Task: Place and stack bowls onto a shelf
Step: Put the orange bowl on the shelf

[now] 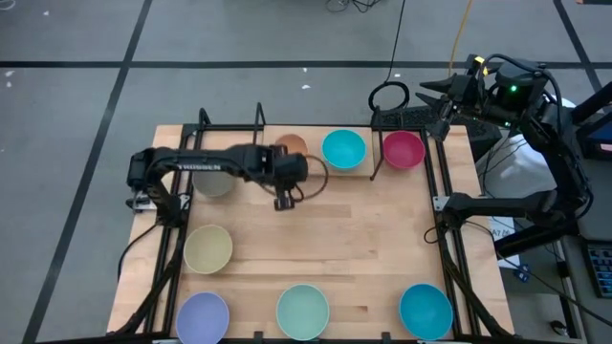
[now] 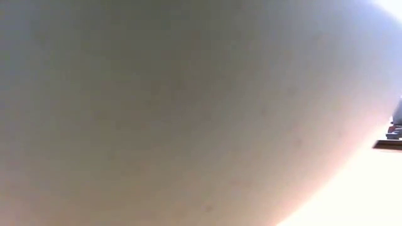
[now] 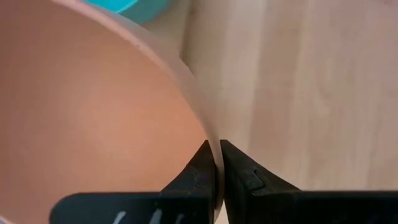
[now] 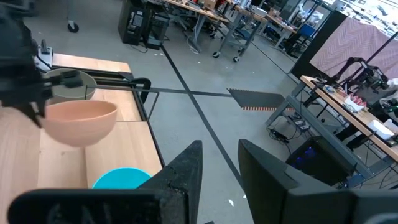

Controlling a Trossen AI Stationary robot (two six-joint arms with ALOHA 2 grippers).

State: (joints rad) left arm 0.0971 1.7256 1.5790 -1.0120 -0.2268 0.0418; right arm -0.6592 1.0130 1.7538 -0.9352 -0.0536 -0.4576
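Observation:
My left gripper reaches over the table's far middle, shut on the orange bowl, which also shows lifted in the right wrist view. A teal bowl and the magenta bowl sit at the far edge by the shelf's thin black rods; I cannot tell its board from the table. The grey-olive bowl lies under the left arm. Pale yellow, lavender, mint and a second teal bowl rest on the table. My right gripper waits open beyond the far right corner. My left gripper pinches the orange bowl's rim, one finger inside the bowl and the other outside the wall. The right wrist view shows the bowl lifted clear of the table, upright, above and beside the teal bowl.
A pale rounded surface right in front of the low camera fills that view. Black arm frames run along the table's left and right sides. Bare wood lies across the table's middle. Beyond the far edge is grey floor.

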